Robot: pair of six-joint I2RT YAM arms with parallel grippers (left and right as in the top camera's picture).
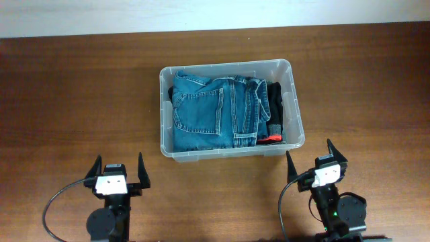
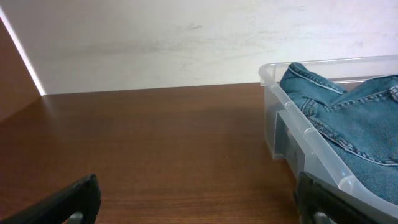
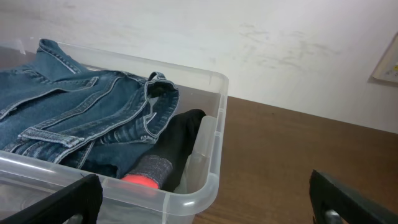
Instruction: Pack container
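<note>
Table (image 1: 67, 101): dark brown wood grain filling the overhead view, with a soft sheen in both wrist views.
Wall (image 2: 155, 43): off-white and faintly scuffed, meeting the table's far edge. At the far right of the right wrist view, the corner of a pale framed sheet (image 3: 388, 65) hangs on it.
Left arm (image 1: 107, 218): parked at the near edge, left of centre, with a black cable (image 1: 54, 202) looping out to its left. The left jaws stand wide apart over bare wood, gripping nothing and touching nothing.
Container (image 1: 228, 65): a clear, translucent plastic bin with rounded corners and a thick rim. It sits flat on the table, ahead of both arms and a little right of centre, with its long side facing them. The left wrist view catches its left end (image 2: 311, 130), and the right wrist view its near right corner (image 3: 205, 193).
Jeans (image 1: 208, 111): folded blue denim, seams and a back pocket showing, filling most of the bin and rising to about rim height.
Black garment (image 1: 275, 107): tucked along the bin's right wall beside the jeans. Its near end shows a grey band and a red-orange tip.
Right arm (image 1: 336, 208): at the near edge on the right, with its own cable (image 1: 285, 202) curving down its left side. The right jaws are spread fully, empty, near the bin's near right corner but not touching it.
</note>
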